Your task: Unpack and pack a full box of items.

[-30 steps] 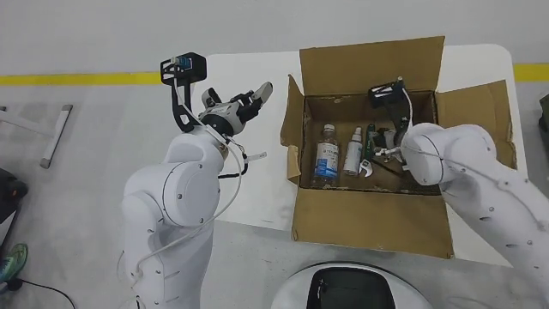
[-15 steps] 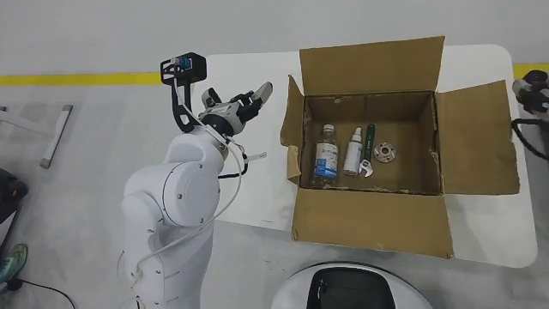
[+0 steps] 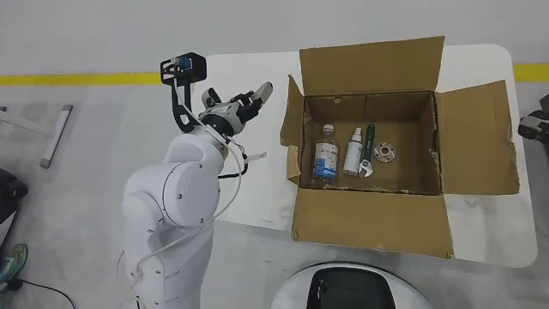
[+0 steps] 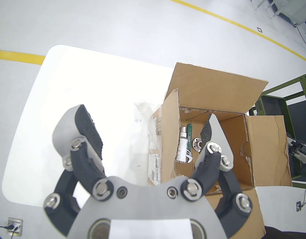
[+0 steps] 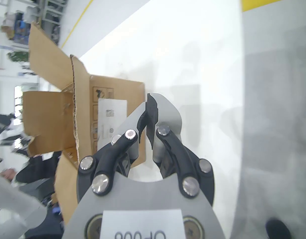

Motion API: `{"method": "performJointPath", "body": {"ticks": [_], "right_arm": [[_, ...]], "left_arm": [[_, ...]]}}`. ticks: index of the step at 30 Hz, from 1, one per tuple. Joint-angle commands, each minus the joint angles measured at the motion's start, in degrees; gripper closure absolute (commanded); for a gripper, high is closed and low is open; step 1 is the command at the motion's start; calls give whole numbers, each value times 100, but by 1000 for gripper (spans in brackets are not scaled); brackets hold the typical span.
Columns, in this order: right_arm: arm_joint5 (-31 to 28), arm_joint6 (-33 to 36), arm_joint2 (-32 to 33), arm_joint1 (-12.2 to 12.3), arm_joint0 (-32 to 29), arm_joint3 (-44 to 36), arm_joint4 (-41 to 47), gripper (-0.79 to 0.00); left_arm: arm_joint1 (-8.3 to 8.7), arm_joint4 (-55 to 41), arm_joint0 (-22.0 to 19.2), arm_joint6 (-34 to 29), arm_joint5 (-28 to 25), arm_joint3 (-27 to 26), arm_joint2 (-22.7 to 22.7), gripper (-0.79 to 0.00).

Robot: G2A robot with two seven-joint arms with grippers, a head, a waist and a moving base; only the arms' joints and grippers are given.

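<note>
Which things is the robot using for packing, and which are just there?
For the job: cardboard box, clear bottle, spray bottle, green wrench, metal ring, left gripper, right gripper.
Just there: yellow floor line, green frame, floor socket.

Right arm point(image 3: 536, 127) is cut off by top view's right edge. In right wrist view, box point(image 5: 135, 93) wall hides its contents.

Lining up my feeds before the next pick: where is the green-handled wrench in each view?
Top view: wrench on box floor, between spray bottle and flange.
Left wrist view: wrench inside box, beside flange.
Right wrist view: hidden behind the box wall.
Shared landmark: the cardboard box.
</note>
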Motion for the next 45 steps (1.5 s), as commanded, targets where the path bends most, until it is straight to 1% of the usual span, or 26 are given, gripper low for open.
{"method": "performJointPath", "body": {"ticks": [1,4,7,10,16,19,22,26,30,32,43,45], "right_arm": [[-250,167,-159,2,129,260,664,0],[-556,403,-361,25,293,334,1163,0],[-707,699,-554,44,398,301,1720,0],[-805,920,-747,75,486,153,1916,0],[-668,1089,-1564,118,681,-295,1680,0],[-559,1029,-1968,137,745,-539,1262,0],[-305,970,-2368,161,813,-712,668,0],[-116,926,-2804,172,957,-696,410,0],[-65,903,-2898,202,1042,-697,305,0],[144,1035,-2878,238,1034,-735,49,0],[144,1035,-2878,238,1034,-735,49,0],[-23,729,-2897,235,956,-797,-33,0]], "left_arm": [[0,0,0,0,0,0,0,-785],[0,0,0,0,0,0,0,-785],[0,0,0,0,0,0,0,-785],[0,0,0,0,0,0,0,-785],[0,0,0,0,0,0,0,-785],[0,0,0,0,0,0,0,-785],[0,0,0,0,0,0,0,-785],[0,0,0,0,0,0,0,-785],[0,0,0,0,0,0,0,-785],[0,0,0,0,0,0,0,-785],[0,0,0,0,0,0,0,-785],[0,0,0,0,0,0,0,-785]]}}
